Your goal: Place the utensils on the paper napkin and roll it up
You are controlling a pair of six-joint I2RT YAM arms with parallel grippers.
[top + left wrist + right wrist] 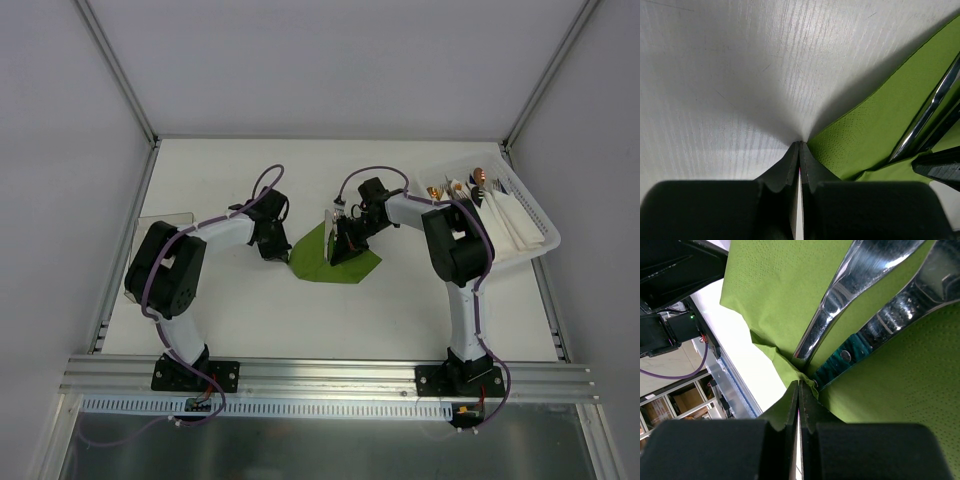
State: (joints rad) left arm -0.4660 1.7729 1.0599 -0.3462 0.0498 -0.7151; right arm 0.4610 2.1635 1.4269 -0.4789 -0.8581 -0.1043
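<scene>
Both grippers clenched at the green sheet, cutlery lying on it.
The right gripper [799, 384] pinches a crumpled fold of the paper napkin [770, 285], with the utensils [860, 270] on the sheet just past its tips. The left gripper [800, 145] is pressed shut, tips down on the table [740, 75] just beside the napkin's left edge. Tabletop spreads wide leftward; a white basket [530, 215] stands well apart at the right edge.

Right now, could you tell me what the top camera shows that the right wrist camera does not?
Only the top view: the white basket of white napkins at the table's right side. Only the right wrist view: two shiny utensils up close, and the right fingers shut on a fold of the green napkin. Both: the green napkin.
</scene>
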